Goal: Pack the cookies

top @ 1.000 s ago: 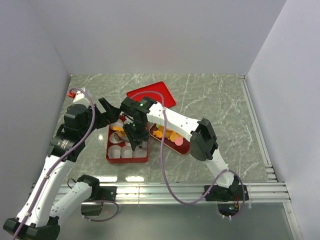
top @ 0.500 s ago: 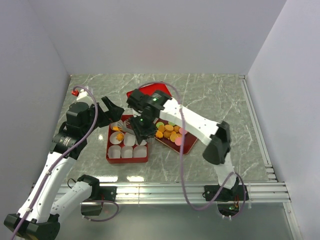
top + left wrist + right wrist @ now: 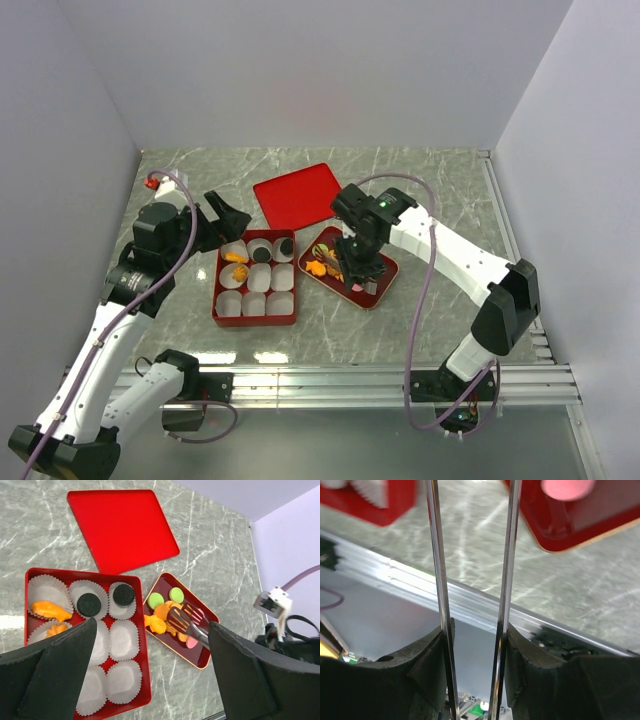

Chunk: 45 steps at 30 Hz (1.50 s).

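Table (image 3: 440, 200): flat grey-green slab with white marble veining and a slight gloss.
Lid (image 3: 297, 195): smooth red square sheet with rounded corners, lying flat behind the box and tray and touching neither.
Box (image 3: 255, 321): red, square, with straight walls, filled three by three with cups.
Tray (image 3: 163, 586): small red oblong dish with rounded corners and a pale rim, set cornerwise just right of the box.
Paper cups (image 3: 122, 640): white with pleated walls. The front row and the centre cup hold nothing.
Tongs (image 3: 186, 623): bright metal, two thin flat blades with slotted ends, poised over the heap in the tray.
Cookies (image 3: 161, 614): mostly heaped in the tray, as orange pieces, two green discs and pink ones at the near end. Two black discs sit in the back-middle and back-right cups. Orange irregular pieces sit in the back-left and middle-left cups.
Left arm: raised over the table's left side, wrist angled down towards the box.
Left gripper (image 3: 152, 630): jaws spread fully, with nothing between them.
Right arm: elbow out to the right, wrist bent down over the tray.
Right gripper (image 3: 474, 635): pads pressed on the outer faces of the two tong blades, which stand apart from each other.
Obscured: the right wrist view is blurred, showing the blades, a corner of the tray and one pink disc. Whether the tong ends hold a piece cannot be told. The left fingers cut off the box's near-left corner in the left wrist view.
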Each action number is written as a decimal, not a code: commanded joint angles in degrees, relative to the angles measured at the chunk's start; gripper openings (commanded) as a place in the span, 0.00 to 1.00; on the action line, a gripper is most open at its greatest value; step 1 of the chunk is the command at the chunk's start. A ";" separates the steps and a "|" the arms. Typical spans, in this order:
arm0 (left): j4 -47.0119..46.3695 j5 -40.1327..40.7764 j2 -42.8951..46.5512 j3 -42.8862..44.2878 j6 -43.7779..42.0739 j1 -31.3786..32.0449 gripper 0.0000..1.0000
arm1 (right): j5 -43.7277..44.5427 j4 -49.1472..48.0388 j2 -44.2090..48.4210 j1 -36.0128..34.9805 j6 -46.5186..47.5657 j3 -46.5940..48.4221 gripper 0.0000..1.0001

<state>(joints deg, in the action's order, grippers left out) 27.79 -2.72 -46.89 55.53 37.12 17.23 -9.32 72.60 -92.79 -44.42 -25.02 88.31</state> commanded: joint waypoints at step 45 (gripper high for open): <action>-2.92 -0.35 0.40 -0.07 -0.30 0.70 0.99 | 1.14 -3.96 -0.19 6.28 0.32 -5.96 0.34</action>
<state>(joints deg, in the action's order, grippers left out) 27.20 -3.55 -47.03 55.51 37.17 17.72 -9.93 68.40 -93.03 -38.11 -24.95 79.61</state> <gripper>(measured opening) 0.994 0.447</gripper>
